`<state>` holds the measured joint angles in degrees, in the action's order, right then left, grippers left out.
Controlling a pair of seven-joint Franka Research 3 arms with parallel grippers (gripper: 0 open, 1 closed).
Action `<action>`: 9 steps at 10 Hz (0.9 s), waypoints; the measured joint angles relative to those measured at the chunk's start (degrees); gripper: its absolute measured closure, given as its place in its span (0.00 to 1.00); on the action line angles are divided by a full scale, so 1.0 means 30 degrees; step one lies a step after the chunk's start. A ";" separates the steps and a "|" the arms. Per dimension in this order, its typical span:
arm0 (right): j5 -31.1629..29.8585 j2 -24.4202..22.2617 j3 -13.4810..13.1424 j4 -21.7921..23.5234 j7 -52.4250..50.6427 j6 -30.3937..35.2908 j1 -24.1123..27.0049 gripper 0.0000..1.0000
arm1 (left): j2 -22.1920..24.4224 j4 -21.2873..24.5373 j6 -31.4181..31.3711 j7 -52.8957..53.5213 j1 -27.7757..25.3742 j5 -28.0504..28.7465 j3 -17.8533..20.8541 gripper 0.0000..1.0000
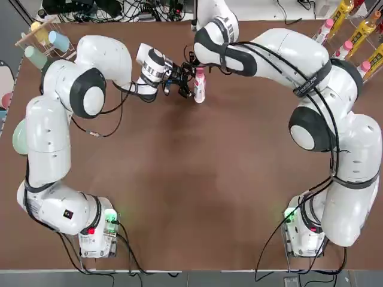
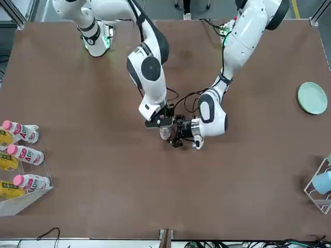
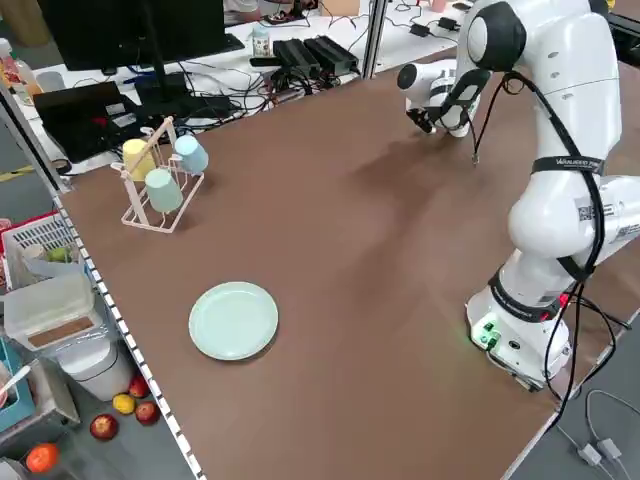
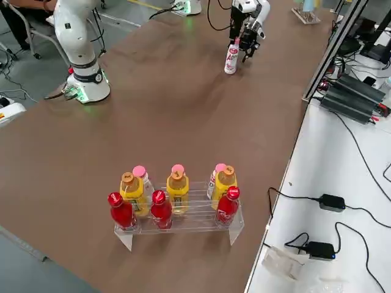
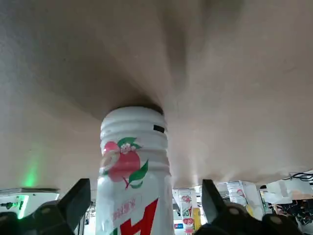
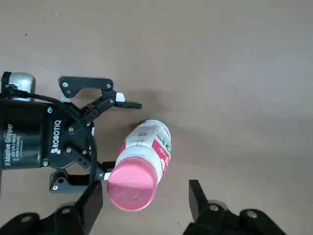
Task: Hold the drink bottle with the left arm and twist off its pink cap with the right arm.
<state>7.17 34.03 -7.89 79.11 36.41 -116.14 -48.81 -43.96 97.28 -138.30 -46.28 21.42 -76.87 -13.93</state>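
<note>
Racks come first: a clear rack (image 4: 180,220) near the bench's right edge holds red, yellow and pink-capped bottles standing upright, and a wire stand (image 3: 160,195) at the far left corner carries pastel cups. A pale green plate (image 3: 234,319) lies bare by the left edge. The bench (image 1: 191,197) is open brown surface across its middle and near side. The drink bottle (image 1: 199,85) stands upright toward the far edge, between the two arms, its pink cap (image 6: 132,183) on. The left hand (image 6: 108,139) reaches in level from the side, fingers spread wide either side of the bottle's body without touching it. The right hand (image 6: 145,203) hangs above, pointing down, fingers part open around the cap and clear of it.
</note>
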 joint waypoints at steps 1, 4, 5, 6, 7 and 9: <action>-0.0047 0.0000 0.0000 0.0000 0.0028 0.0001 -0.0050 0.20 | -0.0024 0.0006 -0.0003 0.0000 0.0001 0.0000 0.0000 0.00; -0.0115 0.0000 -0.0004 0.0000 0.0040 0.0003 -0.0058 0.20 | -0.0193 -0.0004 -0.0070 0.0001 0.0084 -0.0002 -0.0014 0.00; -0.0117 0.0000 -0.0003 0.0000 0.0056 0.0003 -0.0061 0.20 | -0.0250 -0.0022 -0.0179 0.0001 0.0152 -0.0003 -0.0023 0.00; -0.0118 0.0000 -0.0003 0.0000 0.0081 0.0003 -0.0063 0.20 | -0.0275 -0.0036 -0.0343 0.0001 0.0264 -0.0014 -0.0026 0.00; -0.0119 0.0000 -0.0003 0.0001 0.0107 0.0004 -0.0063 0.20 | -0.0282 -0.0048 -0.0409 0.0000 0.0351 -0.0056 -0.0027 0.00; -0.0120 0.0000 -0.0003 0.0000 0.0512 -0.0001 -0.0063 0.20 | -0.0308 -0.0057 -0.0418 0.0000 0.0387 -0.0294 -0.0026 0.00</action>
<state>6.81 34.03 -7.90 79.11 37.95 -116.14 -49.00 -44.89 97.11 -139.56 -46.27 22.58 -77.75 -14.01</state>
